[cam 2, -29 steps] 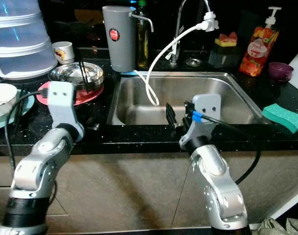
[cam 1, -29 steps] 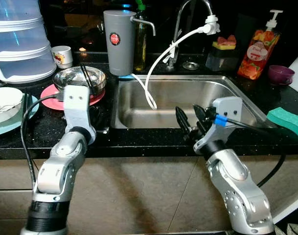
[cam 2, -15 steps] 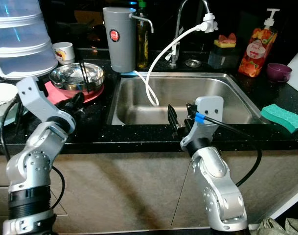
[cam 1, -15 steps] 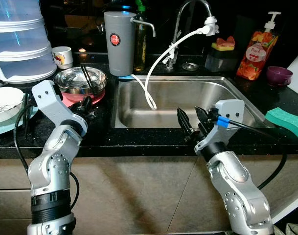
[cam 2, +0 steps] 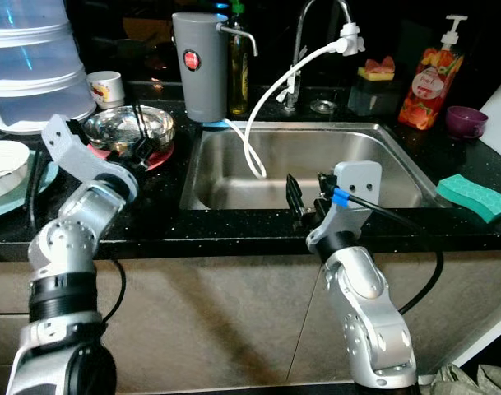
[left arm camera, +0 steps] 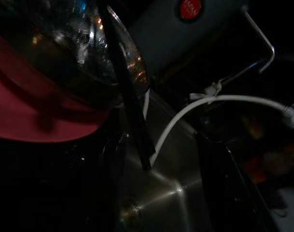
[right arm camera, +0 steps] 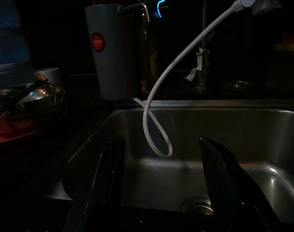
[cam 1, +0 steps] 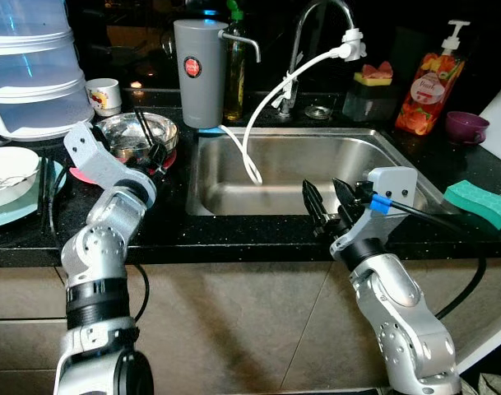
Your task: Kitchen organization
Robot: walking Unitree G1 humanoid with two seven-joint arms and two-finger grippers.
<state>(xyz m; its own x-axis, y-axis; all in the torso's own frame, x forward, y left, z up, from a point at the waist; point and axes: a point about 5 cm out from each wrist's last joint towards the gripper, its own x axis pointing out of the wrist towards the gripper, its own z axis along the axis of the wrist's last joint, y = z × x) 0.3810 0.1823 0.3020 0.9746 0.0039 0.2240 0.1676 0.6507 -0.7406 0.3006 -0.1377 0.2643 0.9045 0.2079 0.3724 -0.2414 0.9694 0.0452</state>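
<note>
A steel bowl (cam 1: 133, 134) sits on a pink plate (cam 1: 80, 174) on the black counter, left of the sink (cam 1: 316, 164). Black chopsticks (cam 1: 146, 130) lie across the bowl. My left gripper (cam 1: 157, 154) is at the bowl's right rim, just beside the chopsticks, open and holding nothing. In the left wrist view the chopsticks (left arm camera: 127, 96) cross the bowl's edge and one finger (left arm camera: 224, 179) shows dark. My right gripper (cam 1: 326, 202) hovers open over the sink's front edge, with its two fingers (right arm camera: 101, 188) spread and nothing between them.
A white bowl (cam 1: 7, 173) rests on a light blue plate (cam 1: 24, 210) at far left, behind it stacked clear containers (cam 1: 32, 74) and a white cup (cam 1: 104, 95). Grey jug (cam 1: 199, 70), white hose (cam 1: 266, 107), soap bottle (cam 1: 427, 78), purple bowl (cam 1: 466, 125), green sponge (cam 1: 480, 202).
My left arm has swung round and brought its gripper from the counter's front edge up to the steel bowl's right rim. The right gripper has barely moved.
</note>
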